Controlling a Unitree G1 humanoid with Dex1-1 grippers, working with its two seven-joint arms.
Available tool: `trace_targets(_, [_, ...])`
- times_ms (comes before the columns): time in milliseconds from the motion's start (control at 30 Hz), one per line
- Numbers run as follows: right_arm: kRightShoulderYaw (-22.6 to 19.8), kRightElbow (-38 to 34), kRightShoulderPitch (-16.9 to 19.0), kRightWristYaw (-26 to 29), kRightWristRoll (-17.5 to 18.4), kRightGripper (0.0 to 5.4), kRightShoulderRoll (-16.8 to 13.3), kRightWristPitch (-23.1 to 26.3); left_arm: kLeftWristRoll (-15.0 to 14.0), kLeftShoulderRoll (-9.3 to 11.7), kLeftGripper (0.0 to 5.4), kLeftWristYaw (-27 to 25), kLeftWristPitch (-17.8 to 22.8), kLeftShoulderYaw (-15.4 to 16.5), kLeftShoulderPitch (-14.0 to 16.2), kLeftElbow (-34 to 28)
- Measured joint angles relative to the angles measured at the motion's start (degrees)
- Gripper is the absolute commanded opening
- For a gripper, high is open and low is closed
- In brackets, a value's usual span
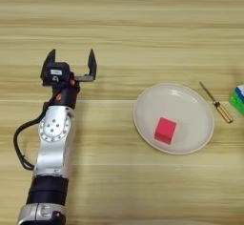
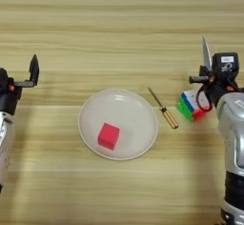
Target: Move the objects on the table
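Your left hand is at the left of the worktop, fingers spread wide, holding nothing, bare wood between them. Nothing lies near it; the closest object is the cream plate, well to its right and a bit nearer. The plate sits at centre with the small red cube inside it, on the near side of the dish, so that placement looks done, though that's my read only. Just right of the plate, not touching the rim, lies the orange-handled screwdriver, slanted, tip far-left, handle near-right. Further right is the multicoloured puzzle cube, near the screwdriver handle but apart from it. Your right hand is right at the puzzle cube's far-right side, the arm overlapping it; it holds something with a pale blade pointing to the far side and a red loop by the wrist, likely the scissors. I can't tell how tightly those fingers are closed. Left to do, as I judge: the scissors need setting down, and the screwdriver and puzzle cube sit loose on the worktop.
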Motion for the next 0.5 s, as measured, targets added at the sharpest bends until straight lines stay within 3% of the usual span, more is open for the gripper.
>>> trace_targets(267, [-2.86,0.77,2.96,1.10,0.02,0.68,-3.34,-0.04,-0.10,0.12,5.40,-0.06,0.00,0.17,0.00,0.01])
trace_targets(500, [-3.00,0.96,5.84,1.67,0.06,0.68,-3.29,-0.26,-0.14,0.24,5.40,-0.30,0.00,0.41,0.00,0.01])
